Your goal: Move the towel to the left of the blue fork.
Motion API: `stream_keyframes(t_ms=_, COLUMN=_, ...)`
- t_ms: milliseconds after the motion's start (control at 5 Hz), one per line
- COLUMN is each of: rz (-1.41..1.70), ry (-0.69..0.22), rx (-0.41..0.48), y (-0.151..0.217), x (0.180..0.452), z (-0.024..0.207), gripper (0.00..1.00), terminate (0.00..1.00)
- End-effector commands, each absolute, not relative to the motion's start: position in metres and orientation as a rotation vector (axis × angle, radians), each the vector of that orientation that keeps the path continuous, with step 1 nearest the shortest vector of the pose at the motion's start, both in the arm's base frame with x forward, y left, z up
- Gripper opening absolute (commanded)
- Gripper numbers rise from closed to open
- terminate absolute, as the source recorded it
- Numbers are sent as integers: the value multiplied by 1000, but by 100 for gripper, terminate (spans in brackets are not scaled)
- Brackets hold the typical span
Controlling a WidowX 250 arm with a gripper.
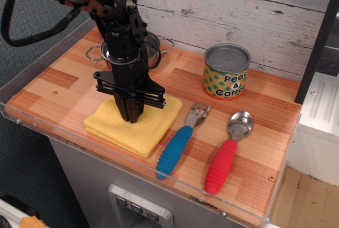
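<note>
The yellow folded towel (150, 131) lies flat on the wooden counter (58, 79), near the front edge. Its right edge is just left of the blue fork (177, 143), which lies with its tines pointing away from the front edge. My gripper (130, 116) points straight down onto the middle of the towel. Its black fingers are pressed close together on the cloth and hide the towel's middle.
A steel pot (154, 47) stands behind my arm at the back left, partly hidden. A "Peas & Carrots" can (226, 72) stands at the back right. A red-handled spoon (225, 156) lies right of the fork. A clear lip (106, 154) runs along the counter's front edge.
</note>
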State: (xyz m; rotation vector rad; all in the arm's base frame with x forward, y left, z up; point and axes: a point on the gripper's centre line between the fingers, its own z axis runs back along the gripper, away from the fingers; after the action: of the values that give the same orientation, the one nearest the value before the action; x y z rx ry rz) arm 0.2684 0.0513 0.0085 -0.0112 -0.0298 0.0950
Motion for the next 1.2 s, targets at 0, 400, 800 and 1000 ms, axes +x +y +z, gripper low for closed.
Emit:
stream_keyframes(t_ms=0, rz=80, ry=-65, rx=-13, y=54, x=270, z=27, gripper=100, terminate=0)
stream_keyframes(t_ms=400, rz=79, ry=-103, rx=-26, y=54, x=271, z=40, gripper=100, terminate=0)
stream_keyframes(t_ms=800, rz=52, ry=-137, rx=-29, y=49, x=274, z=53, gripper=100, terminate=0)
stream_keyframes(t_ms=1000, rz=33, ry=-150, rx=-38, y=45, x=276, z=58, gripper=100, terminate=0)
